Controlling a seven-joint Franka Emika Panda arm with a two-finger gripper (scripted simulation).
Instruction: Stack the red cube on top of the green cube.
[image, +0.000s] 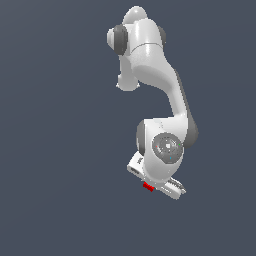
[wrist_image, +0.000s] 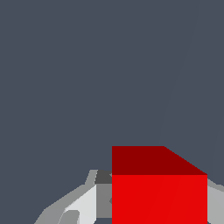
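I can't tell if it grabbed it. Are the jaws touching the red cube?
Touching. In the wrist view the red cube sits between the gripper's jaws, grey fingers pressed against its sides.

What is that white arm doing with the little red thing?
A white robot arm has the red cube between the fingers of its gripper; the wrist view shows the cube filling the space between them. Its job is to set the red cube on a green cube, but no green cube shows in either view right now, only plain grey background, so how near it is to stacking cannot be told.
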